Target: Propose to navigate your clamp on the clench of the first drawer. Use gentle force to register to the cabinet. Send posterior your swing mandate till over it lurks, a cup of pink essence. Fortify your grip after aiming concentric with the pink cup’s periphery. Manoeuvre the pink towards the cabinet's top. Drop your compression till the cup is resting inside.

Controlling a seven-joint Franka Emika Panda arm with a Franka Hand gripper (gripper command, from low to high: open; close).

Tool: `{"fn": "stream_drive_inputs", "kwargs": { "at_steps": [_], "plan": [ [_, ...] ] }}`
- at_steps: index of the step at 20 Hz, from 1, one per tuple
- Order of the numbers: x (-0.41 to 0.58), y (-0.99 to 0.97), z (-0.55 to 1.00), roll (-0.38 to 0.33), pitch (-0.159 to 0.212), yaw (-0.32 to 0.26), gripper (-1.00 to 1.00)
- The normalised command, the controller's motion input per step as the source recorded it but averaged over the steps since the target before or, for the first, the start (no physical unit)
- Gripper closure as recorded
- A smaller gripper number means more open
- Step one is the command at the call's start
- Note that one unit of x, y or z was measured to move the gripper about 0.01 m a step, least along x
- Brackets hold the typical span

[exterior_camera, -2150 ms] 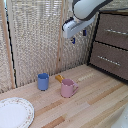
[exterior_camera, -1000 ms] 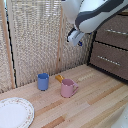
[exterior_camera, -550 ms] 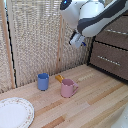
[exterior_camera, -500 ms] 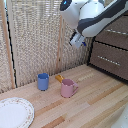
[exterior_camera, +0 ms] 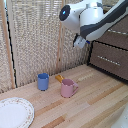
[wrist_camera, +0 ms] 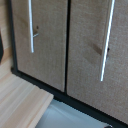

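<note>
The pink cup (exterior_camera: 67,88), a mug with a side loop handle, stands upright on the wooden table in the exterior view. My gripper (exterior_camera: 79,43) hangs from the bulky white arm (exterior_camera: 92,19), well above the cup and beside the dark-brown cabinet (exterior_camera: 107,65) at the exterior view's right. Its fingers are too small and blurred to show whether they are open. The arm hides most of the topmost drawer. The wrist view shows two brown drawer fronts, each with a silver bar handle (wrist_camera: 31,25) (wrist_camera: 106,40). I cannot tell which is the first drawer. No fingers show there.
A handleless blue cup (exterior_camera: 43,81) stands just to the exterior view's left of the pink cup, with a small yellow object (exterior_camera: 59,78) between them. A white patterned plate (exterior_camera: 14,113) lies at the front left. A woven blind (exterior_camera: 35,40) backs the table (exterior_camera: 95,100).
The arm has turned, bringing more of its white body into view at the top. The gripper has drifted to the exterior view's right. Cups and plate have not moved.
</note>
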Motion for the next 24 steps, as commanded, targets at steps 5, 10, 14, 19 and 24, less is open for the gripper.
{"fn": "stream_drive_inputs", "kwargs": {
  "at_steps": [5,10,14,19,24],
  "plan": [
    [-0.021,-0.63,0.0,-0.196,-0.072,-0.003,-1.0],
    [-0.013,-0.7,0.1,-0.169,-0.044,-0.011,-1.0],
    [0.0,-0.74,0.2,-0.167,-0.017,-0.002,-1.0],
    [0.0,-0.74,0.13,-0.118,-0.016,0.0,-1.0],
    [0.0,-0.63,0.0,-0.052,0.0,0.001,-1.0]
  ]
}}
